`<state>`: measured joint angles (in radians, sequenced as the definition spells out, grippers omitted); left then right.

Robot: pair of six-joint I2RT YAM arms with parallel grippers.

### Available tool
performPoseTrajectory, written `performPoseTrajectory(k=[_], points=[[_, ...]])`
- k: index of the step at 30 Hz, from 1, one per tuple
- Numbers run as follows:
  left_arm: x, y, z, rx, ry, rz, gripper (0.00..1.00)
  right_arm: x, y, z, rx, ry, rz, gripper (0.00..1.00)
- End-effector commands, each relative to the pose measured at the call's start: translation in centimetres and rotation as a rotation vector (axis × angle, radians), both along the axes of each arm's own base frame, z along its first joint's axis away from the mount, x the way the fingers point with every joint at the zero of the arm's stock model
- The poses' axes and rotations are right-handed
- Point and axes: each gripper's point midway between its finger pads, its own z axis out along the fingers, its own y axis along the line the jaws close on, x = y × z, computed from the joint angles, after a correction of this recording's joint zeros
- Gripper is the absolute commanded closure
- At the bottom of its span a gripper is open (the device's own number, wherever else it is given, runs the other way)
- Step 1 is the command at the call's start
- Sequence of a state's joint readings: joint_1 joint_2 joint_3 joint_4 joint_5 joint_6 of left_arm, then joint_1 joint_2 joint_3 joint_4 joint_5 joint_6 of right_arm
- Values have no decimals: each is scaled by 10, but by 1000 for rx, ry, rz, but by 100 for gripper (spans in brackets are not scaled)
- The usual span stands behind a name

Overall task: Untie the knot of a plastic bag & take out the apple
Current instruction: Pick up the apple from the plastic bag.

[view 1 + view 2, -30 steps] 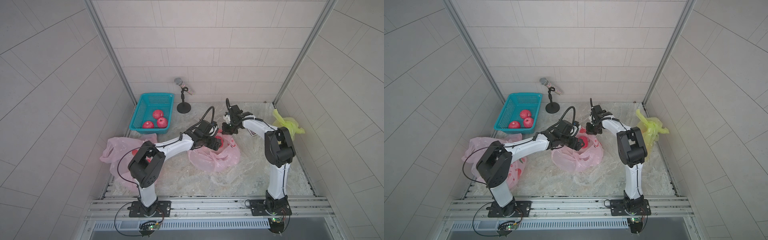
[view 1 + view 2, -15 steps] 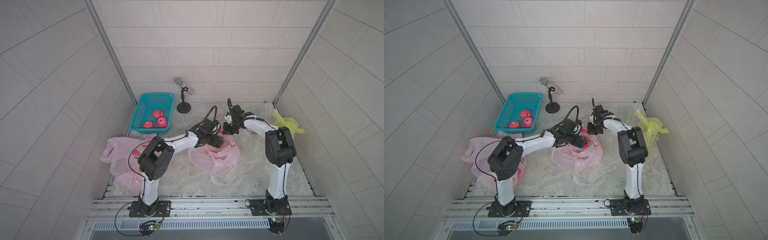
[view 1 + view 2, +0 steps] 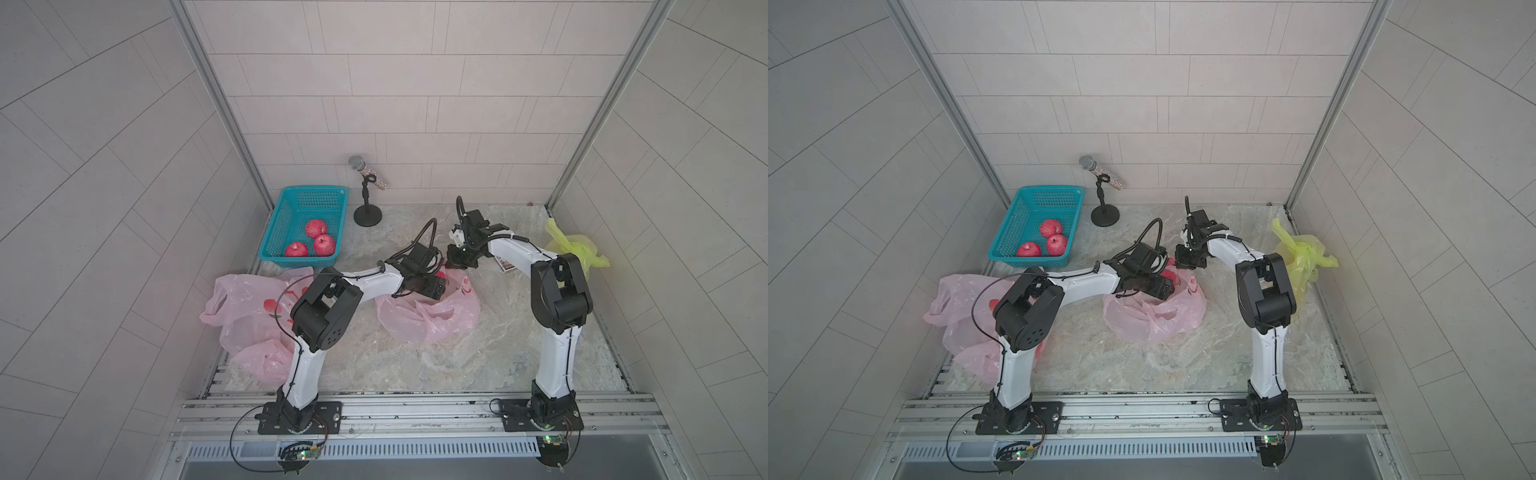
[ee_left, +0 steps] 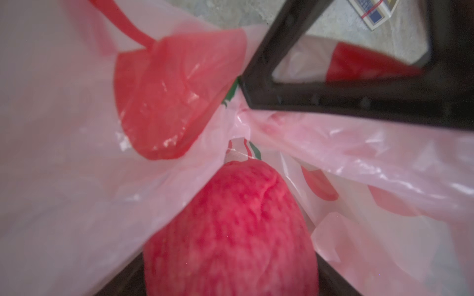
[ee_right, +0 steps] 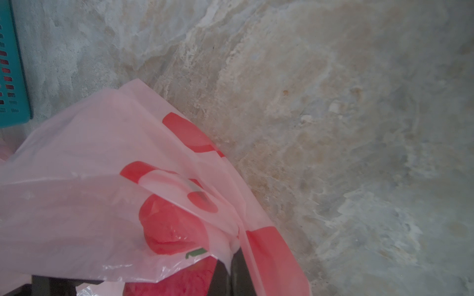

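The round red apple (image 4: 230,230) sits inside the thin pink plastic bag (image 3: 428,320), right between the wide jaws of the left gripper (image 3: 439,286); whether they squeeze it, nobody can tell; the right gripper (image 3: 458,262), just behind, pinches the bag's edge tight.

My two top views share the whole tabletop (image 3: 415,365) from high up front; wrist cameras behind the left claw (image 3: 436,291) and right claw (image 3: 455,262) stare close into the bag (image 3: 428,320).
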<state>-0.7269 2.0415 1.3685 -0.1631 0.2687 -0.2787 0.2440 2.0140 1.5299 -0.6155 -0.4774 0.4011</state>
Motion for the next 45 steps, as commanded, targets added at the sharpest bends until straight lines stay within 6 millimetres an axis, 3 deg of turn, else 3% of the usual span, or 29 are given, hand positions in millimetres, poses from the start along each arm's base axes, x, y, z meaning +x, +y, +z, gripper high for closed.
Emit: performPoseTrajectory(k=[1, 9, 11, 13, 20, 25, 34, 41, 45], points=[[8, -11, 16, -41, -40, -11, 22, -1, -1, -5, 5, 21, -5, 100], [6, -16, 23, -73, -38, -31, 43, -1, 1, -5, 14, 23, 0, 100], [6, -16, 23, -71, -39, -30, 41, -2, 0, -5, 13, 24, 2, 100], [6, -15, 25, -72, -41, -25, 32, -2, 1, -4, 14, 23, 1, 100], [13, -16, 36, -97, -70, -9, 22, -2, 1, -5, 17, 26, 3, 100], [16, -19, 38, -115, -70, -7, 23, -2, 2, -4, 18, 25, 5, 100], [9, -12, 46, -120, -61, -13, 36, -2, 2, -3, 22, 24, 8, 100], [-11, 5, 77, -124, -79, -28, 36, 0, 0, -3, 27, 27, 6, 100], [-18, 25, 101, -115, -102, -6, 35, 0, -1, -2, 22, 26, 6, 100]])
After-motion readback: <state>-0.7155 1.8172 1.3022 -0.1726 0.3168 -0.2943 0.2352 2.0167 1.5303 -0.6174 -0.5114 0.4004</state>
